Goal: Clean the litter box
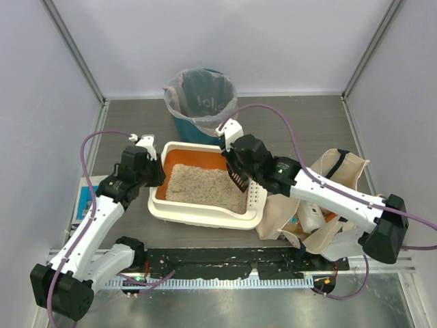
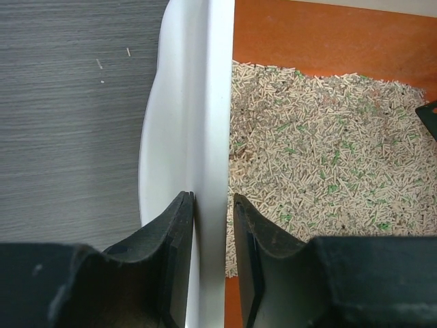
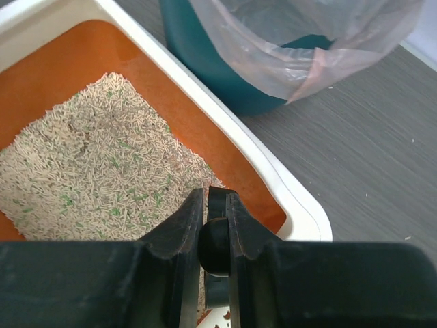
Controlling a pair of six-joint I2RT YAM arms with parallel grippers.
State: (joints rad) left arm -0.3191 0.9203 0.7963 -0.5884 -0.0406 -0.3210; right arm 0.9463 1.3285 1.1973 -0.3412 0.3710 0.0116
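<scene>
The litter box is a cream-white tray with orange inner walls and grey-beige litter, in the middle of the table. My left gripper is shut on its left rim, one finger outside the wall and one finger inside over the litter. My right gripper hovers over the box's right side, shut on the handle of a black slotted scoop that hangs down towards the litter. The scoop's corner shows in the left wrist view. The box's rim also shows in the right wrist view.
A teal bin with a plastic liner stands just behind the box and shows in the right wrist view. A beige cloth tote bag with items inside lies right of the box. Grey walls close in the table.
</scene>
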